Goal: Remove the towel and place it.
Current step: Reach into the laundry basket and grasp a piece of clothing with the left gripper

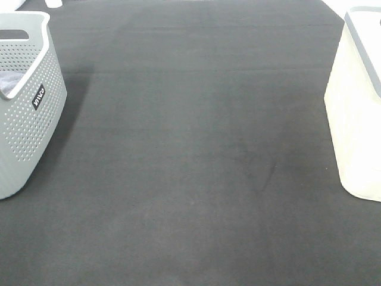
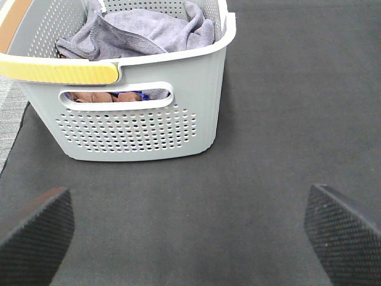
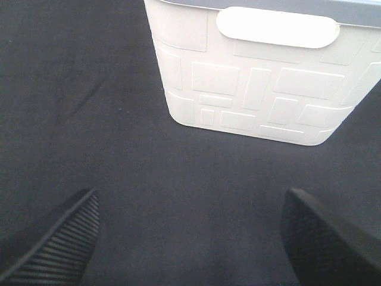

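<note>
Left wrist view shows you the towel (image 2: 149, 27), likely soft and light, heaped in the perforated basket (image 2: 137, 128); pinch its raised fold, left gripper (image 2: 184, 238) and right gripper (image 3: 190, 238) both gaping empty

Basket (image 2: 202, 77) wall hides much of the towel (image 2: 149, 30); white bin (image 1: 357, 119) cropped

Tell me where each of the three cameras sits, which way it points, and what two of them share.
Exterior high: mounted high, looking down on the black mat between the grey basket and the white basket; no robot parts show.
Left wrist: on the left arm, facing the grey basket with the towel; open left pincer shows.
Right wrist: on the right arm, facing the white basket; open right pincer shows.
Shared: exterior high and left wrist both see the grey basket.
</note>
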You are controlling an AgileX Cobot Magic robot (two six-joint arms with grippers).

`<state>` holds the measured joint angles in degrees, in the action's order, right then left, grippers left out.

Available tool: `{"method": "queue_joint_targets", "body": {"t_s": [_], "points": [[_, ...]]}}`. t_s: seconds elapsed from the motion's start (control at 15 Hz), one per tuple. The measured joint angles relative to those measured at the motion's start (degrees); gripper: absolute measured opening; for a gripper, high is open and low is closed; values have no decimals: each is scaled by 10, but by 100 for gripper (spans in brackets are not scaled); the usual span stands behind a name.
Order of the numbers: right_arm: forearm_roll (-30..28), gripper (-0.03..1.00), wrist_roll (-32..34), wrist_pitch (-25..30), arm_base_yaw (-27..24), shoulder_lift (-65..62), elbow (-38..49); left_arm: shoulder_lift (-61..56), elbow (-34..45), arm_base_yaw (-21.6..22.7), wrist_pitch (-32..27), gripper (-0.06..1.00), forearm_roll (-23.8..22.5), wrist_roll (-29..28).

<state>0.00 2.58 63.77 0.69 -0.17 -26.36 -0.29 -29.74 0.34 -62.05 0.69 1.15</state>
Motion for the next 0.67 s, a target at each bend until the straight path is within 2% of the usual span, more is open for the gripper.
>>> {"method": "queue_joint_targets", "body": {"t_s": [0.67], "points": [[0,76,0,0,0,0,0,0,0,0,0,99,0,0]]}}
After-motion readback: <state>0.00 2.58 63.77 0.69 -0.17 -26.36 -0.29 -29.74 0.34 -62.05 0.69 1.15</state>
